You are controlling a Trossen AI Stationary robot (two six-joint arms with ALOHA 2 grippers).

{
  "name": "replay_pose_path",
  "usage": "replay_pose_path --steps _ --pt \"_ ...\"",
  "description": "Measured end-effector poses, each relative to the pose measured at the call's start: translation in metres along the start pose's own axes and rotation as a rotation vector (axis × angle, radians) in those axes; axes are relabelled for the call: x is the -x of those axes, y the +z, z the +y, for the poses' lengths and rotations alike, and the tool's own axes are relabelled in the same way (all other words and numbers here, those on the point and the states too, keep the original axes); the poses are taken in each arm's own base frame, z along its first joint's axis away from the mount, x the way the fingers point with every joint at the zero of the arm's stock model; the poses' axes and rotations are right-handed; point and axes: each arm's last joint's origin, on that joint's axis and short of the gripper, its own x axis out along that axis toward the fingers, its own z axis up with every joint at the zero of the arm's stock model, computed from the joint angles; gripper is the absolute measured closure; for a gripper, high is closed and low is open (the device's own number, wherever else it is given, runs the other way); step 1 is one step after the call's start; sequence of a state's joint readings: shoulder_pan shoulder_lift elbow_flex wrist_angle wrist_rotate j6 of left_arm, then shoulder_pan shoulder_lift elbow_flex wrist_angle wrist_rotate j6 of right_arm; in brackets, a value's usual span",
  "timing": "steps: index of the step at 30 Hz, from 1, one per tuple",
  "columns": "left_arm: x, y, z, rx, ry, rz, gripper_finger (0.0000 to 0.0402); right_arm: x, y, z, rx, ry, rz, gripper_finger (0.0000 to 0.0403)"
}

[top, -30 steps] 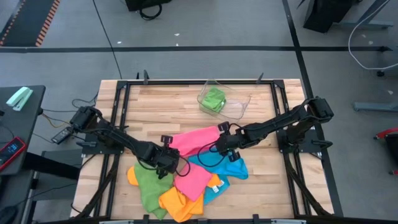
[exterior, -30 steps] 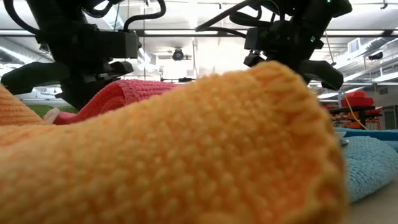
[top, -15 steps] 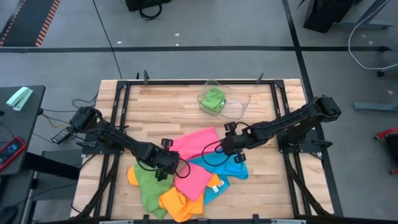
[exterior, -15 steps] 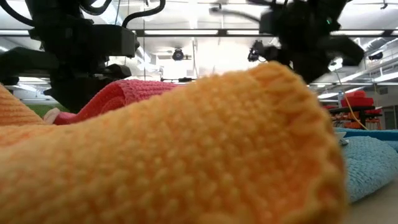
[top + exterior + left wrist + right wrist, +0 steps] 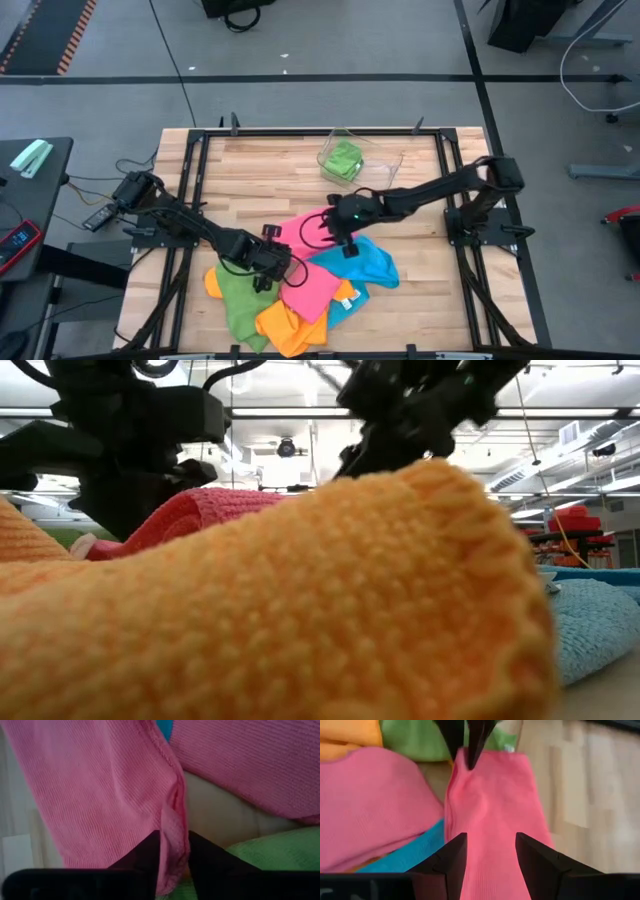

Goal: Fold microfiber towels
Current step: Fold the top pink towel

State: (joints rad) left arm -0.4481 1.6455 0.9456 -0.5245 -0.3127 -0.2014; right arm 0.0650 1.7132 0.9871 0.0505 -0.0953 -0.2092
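Left tool is part open around the near corner of the folded bright-pink microfiber towel, at the pile edge mid-worktop. Right tool hovers over the opposite end of the same strip, fingers spread, nothing between them.

Key relation: the pink strip's long axis runs tool to tool, diagonally across the wooden worktop, from the left tool's corner up toward the right tool. So the right tool is nearer the free end, and likely drops straight down onto it.

A second pink towel, a green towel, an orange towel and a sky-blue towel lie bunched alongside.
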Motion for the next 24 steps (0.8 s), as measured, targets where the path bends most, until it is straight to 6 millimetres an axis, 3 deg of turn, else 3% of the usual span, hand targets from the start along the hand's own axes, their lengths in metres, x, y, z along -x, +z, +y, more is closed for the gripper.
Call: replay_pose_path --steps 7,12,17,24 --pt "0.023 0.013 -0.010 -0.008 -0.035 -0.059 0.0236 -0.033 -0.027 -0.009 -0.029 0.088 0.049 0.0226" --pt "0.031 0.021 -0.006 0.035 0.016 -0.114 0.0226 -0.043 -0.036 -0.006 -0.041 0.103 0.085 0.0226" --pt "0.009 0.023 0.009 0.190 0.136 -0.113 0.0238 -0.044 -0.038 -0.006 -0.060 0.106 0.100 0.0226" --pt "-0.027 0.017 0.013 0.305 0.109 -0.018 0.0257 -0.026 -0.024 -0.008 -0.054 0.073 0.065 0.0226"
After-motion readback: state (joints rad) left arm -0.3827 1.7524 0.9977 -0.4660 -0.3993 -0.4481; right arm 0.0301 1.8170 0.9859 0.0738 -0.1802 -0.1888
